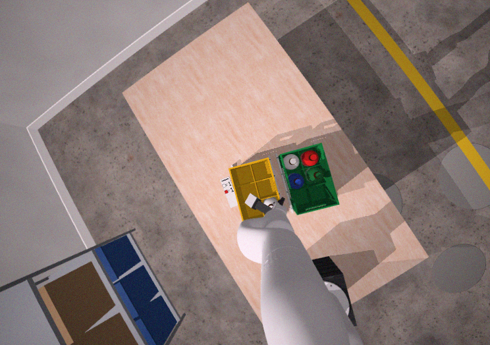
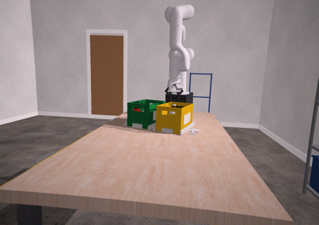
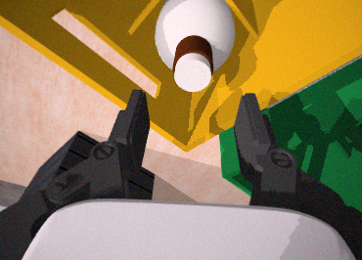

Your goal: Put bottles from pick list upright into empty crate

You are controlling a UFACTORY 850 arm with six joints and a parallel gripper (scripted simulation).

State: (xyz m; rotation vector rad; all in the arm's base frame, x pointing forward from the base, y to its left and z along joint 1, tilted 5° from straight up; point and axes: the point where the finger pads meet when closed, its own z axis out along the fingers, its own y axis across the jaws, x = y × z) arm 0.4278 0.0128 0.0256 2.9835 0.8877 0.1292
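My gripper (image 2: 174, 91) (image 3: 192, 108) is open and hangs just above the yellow crate (image 1: 236, 194) (image 2: 171, 118) (image 3: 294, 47). A bottle with a white label (image 1: 269, 203) (image 2: 174, 104) (image 3: 196, 32) stands upright in the crate's near cell, below and between my fingers, not touched by them. The green crate (image 1: 334, 187) (image 2: 141, 117) (image 3: 313, 135) beside it holds a white-label bottle (image 1: 292, 160), a red one (image 1: 310, 157), a blue one (image 1: 295, 180) and a green one (image 1: 315, 174). The pick list (image 1: 228, 191) (image 2: 193, 132) lies beside the yellow crate and shows a white line and a red line.
The arm's black base (image 1: 332, 274) stands at the table's near edge. A shelf rack with blue bins (image 1: 130, 286) stands off the table on the floor. A blue frame (image 2: 200, 86) and a brown door (image 2: 106, 74) are behind the table.
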